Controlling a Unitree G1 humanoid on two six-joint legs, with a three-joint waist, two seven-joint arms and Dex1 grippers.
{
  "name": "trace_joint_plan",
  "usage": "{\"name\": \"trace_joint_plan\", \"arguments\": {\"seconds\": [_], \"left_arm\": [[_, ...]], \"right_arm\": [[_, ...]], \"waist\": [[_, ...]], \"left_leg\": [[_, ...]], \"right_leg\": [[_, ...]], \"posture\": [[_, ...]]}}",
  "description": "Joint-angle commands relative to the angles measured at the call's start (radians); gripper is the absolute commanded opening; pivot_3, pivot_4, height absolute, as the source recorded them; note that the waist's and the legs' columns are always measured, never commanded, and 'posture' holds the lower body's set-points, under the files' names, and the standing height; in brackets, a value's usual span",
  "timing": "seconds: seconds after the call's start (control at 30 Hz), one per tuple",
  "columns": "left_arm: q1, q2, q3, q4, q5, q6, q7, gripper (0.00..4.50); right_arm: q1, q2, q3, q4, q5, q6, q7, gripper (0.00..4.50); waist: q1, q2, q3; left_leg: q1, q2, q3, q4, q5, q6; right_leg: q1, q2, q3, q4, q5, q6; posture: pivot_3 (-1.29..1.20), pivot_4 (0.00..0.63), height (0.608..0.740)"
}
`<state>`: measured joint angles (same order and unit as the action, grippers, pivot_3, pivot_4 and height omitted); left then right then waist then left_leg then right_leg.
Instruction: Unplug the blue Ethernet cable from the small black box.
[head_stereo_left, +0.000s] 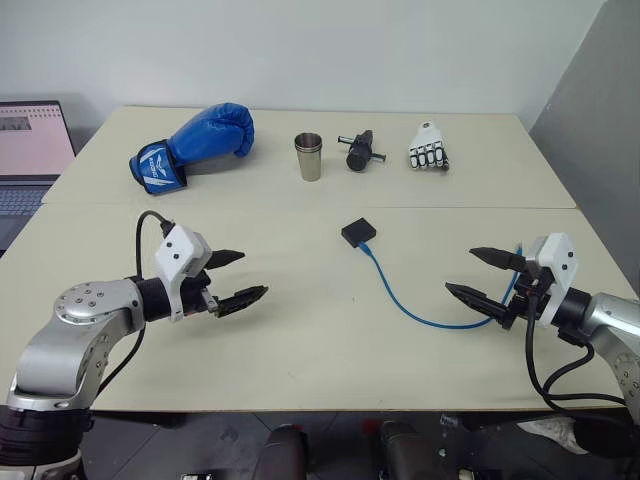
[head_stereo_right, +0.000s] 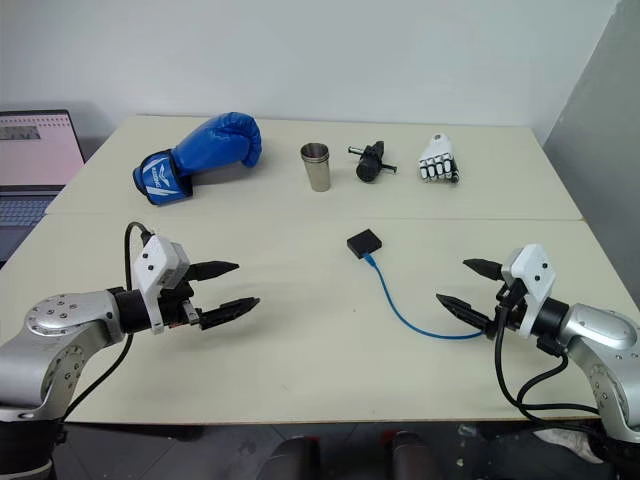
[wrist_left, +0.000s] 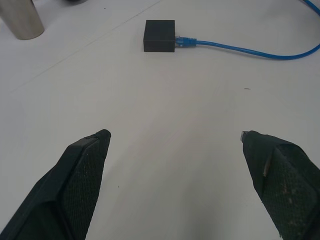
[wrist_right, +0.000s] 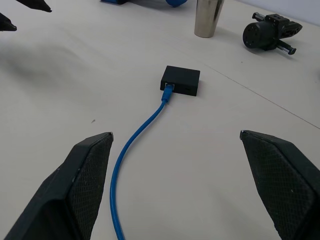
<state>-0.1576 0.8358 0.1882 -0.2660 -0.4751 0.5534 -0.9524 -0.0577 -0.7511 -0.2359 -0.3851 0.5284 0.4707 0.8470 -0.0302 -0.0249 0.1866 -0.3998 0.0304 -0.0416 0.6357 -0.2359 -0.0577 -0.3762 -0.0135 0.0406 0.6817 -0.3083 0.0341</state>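
Black-fingered left end effector (head_stereo_left: 236, 277) and right end effector (head_stereo_left: 482, 274) hover spread apart, angled inward over the table (head_stereo_left: 300, 340).

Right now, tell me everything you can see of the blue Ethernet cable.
The blue Ethernet cable is a thin, bright blue, flexible cord lying flat on the table. One end, with a blue plug, is still plugged into the side of the small black box. From there it curves toward the right tool, which is open and not touching it.
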Motion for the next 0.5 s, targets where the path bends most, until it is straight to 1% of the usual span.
{"name": "trace_joint_plan", "arguments": {"seconds": [0.03, 0.5], "left_arm": [[0.006, 0.01, 0.011, -0.033, -0.009, -0.025, -0.014, 4.46], [0.015, 0.009, 0.01, -0.025, 0.006, -0.048, -0.01, 4.46]], "right_arm": [[-0.006, -0.016, -0.025, -0.013, 0.001, -0.021, 0.009, 4.31], [-0.027, -0.001, 0.017, -0.019, -0.008, -0.009, -0.009, 4.31]], "waist": [[0.0, 0.0, 0.0], [0.0, 0.0, 0.0]], "left_leg": [[0.0, 0.0, 0.0, 0.0, 0.0, 0.0], [0.0, 0.0, 0.0, 0.0, 0.0, 0.0]], "right_leg": [[0.0, 0.0, 0.0, 0.0, 0.0, 0.0], [0.0, 0.0, 0.0, 0.0, 0.0, 0.0]], "posture": [[0.0, 0.15, 0.74], [0.0, 0.15, 0.74]]}}
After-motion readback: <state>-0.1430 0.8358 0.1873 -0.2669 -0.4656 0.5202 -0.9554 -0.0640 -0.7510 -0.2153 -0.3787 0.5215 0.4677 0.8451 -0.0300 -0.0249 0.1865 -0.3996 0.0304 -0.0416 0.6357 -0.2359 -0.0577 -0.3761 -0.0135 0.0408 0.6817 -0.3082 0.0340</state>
